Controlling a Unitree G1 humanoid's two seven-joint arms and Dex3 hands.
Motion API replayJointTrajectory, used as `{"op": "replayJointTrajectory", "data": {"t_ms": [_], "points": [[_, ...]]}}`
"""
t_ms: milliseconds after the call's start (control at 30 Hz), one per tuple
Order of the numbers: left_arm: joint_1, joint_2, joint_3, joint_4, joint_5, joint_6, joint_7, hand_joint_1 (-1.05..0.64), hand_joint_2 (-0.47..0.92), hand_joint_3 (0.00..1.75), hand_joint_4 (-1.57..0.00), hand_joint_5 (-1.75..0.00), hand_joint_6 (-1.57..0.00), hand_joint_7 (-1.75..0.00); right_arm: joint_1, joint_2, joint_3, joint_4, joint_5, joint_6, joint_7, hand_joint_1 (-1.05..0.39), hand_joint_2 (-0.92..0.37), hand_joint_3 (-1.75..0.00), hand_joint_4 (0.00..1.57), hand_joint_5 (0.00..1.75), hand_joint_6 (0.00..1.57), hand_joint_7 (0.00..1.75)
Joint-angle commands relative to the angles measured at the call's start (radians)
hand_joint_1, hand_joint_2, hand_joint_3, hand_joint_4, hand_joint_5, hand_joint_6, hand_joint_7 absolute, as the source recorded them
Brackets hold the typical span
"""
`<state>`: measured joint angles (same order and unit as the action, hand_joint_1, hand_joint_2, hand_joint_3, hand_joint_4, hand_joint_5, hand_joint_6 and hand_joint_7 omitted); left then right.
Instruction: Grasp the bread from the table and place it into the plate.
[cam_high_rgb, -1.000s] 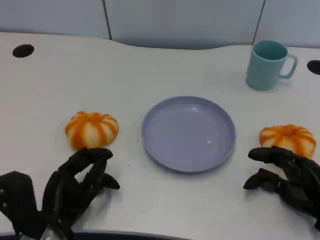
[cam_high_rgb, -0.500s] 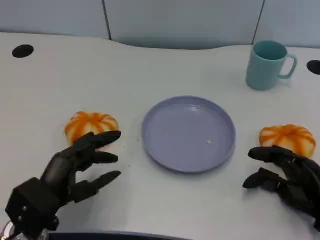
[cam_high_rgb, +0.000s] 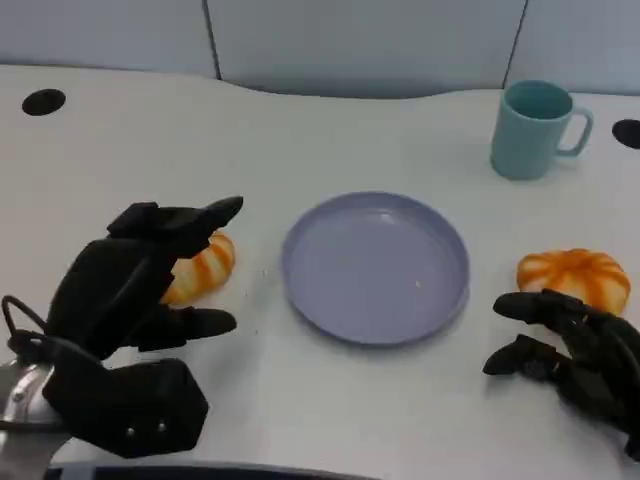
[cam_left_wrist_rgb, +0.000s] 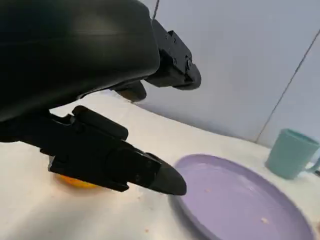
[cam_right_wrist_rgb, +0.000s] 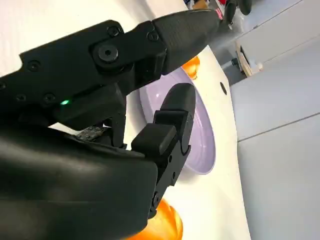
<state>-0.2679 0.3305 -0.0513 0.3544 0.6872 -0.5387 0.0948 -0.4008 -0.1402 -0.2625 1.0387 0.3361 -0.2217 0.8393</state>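
Two orange-and-white striped breads lie on the white table. The left bread is partly covered by my left hand, whose fingers spread over it without closing; in the left wrist view the bread peeks out under the hand. The right bread lies just beyond my right hand, which rests with fingers apart, holding nothing. The lilac plate sits bare between them, and shows in both wrist views. The right bread also shows beside my right hand.
A teal mug stands at the back right, beyond the plate, and appears as the mug in the left wrist view. Two dark cable holes mark the table's far corners. A grey wall backs the table.
My left hand has lifted and reached forward, from beside the left bread to over it, now hiding much of it. The right hand and both breads stay put.
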Motion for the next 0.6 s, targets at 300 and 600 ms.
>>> {"op": "replayJointTrajectory", "data": {"t_ms": [300, 600], "points": [[-0.132, 0.096, -0.163, -0.04, 0.22, 0.318, -0.038, -0.77, 0.9, 0.01, 0.0, -0.29, -0.2, -0.01, 0.035, 0.003, 0.01, -0.002, -0.02, -0.002, -0.019, -0.39, -0.92, -0.07, 0.61, 1.1, 0.79, 0.58], [-0.279, 0.1, -0.29, 0.088, 0.282, 0.463, -0.116, -0.74, 0.88, 0.0, 0.0, -0.21, -0.15, 0.0, 0.042, 0.007, 0.004, -0.014, -0.009, 0.011, -0.003, -0.38, -0.92, -0.07, 0.62, 1.1, 0.78, 0.59]]}}
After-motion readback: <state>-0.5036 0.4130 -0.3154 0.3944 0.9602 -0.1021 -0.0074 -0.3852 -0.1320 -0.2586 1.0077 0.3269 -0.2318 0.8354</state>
